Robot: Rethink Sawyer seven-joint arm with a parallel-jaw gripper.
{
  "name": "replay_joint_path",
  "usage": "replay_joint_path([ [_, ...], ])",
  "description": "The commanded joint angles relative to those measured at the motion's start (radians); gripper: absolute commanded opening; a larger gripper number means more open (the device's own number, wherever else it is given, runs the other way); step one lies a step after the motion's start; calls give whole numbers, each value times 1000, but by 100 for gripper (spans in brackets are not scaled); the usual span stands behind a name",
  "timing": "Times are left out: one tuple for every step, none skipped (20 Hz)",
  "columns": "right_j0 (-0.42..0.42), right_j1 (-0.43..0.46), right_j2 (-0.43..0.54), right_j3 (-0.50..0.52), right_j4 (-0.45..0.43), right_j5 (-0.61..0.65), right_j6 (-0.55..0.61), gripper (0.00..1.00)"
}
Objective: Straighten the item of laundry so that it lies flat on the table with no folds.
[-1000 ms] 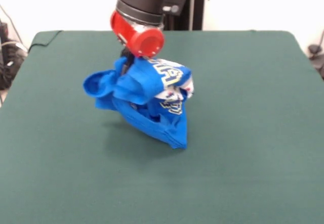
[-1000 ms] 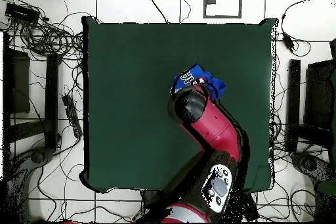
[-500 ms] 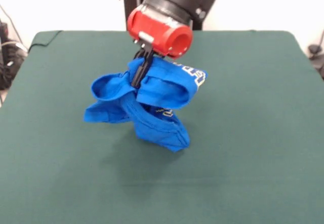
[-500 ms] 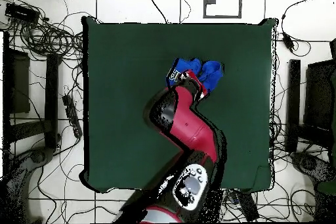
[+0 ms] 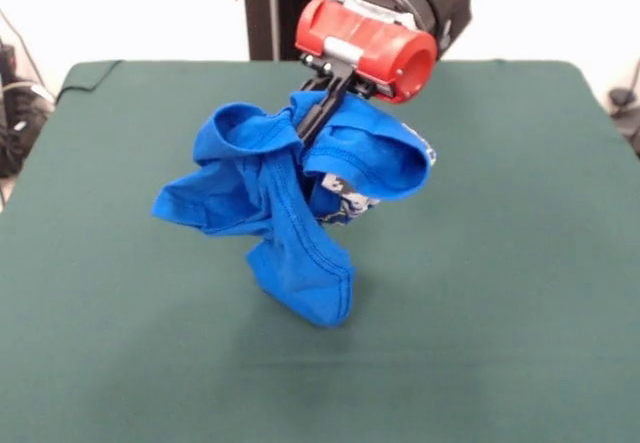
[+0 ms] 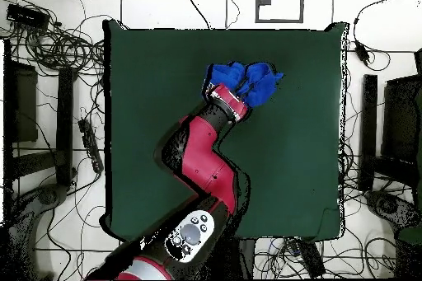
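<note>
- Blue knit cloth, bright and soft, makes up the item of laundry [image 5: 285,198], a small T-shirt bunched into a loose hanging bundle with stitched hems showing along its edges.
- At the front view's left, one rounded flap of the shirt juts out sideways, and above it a hemmed opening gapes like a loop.
- Down the middle, a narrow tongue of fabric hangs lowest, its tip touching or just above the counter [image 5: 120,343]; which of the two cannot be told.
- To the right, another fold drapes over in a rounded lobe, and a scrap of white print peeks from under it, too crumpled to read.
- Dark slim fingers of the gripper [image 5: 322,113] are pinched together on the top of the shirt, holding it up from above; the fingertips are buried in the cloth.
- Behind them sits a glossy red cylindrical wrist, with the black arm cut off by the top edge.
- Dark green felt-like cloth covers the counter, flat and matte.
- From overhead, the shirt [image 6: 247,80] shows as a blue clump toward the counter's far middle, partly covered by the red and black arm [image 6: 202,150].
</note>
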State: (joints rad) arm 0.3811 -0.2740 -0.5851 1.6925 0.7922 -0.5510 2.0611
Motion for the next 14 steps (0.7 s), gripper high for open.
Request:
replay_joint_path([
  [22,137,66,117,117,-152,252,0],
  [22,143,70,118,123,-169,254,0],
  [26,158,72,117,142,-198,252,0],
  [27,166,75,117,151,-211,249,0],
  [32,182,76,115,172,-236,240,0],
  [35,193,77,113,186,-257,234,0],
  [49,218,76,109,235,-302,216,0],
  [57,233,75,108,264,-333,204,0],
  [66,258,82,104,313,-378,193,0],
  [72,271,87,103,343,-403,184,0],
  [83,292,95,101,401,-451,169,0],
  [85,301,100,100,421,-469,166,0],
  [87,316,105,97,446,-496,163,0],
  [86,321,108,96,454,-505,167,0],
])
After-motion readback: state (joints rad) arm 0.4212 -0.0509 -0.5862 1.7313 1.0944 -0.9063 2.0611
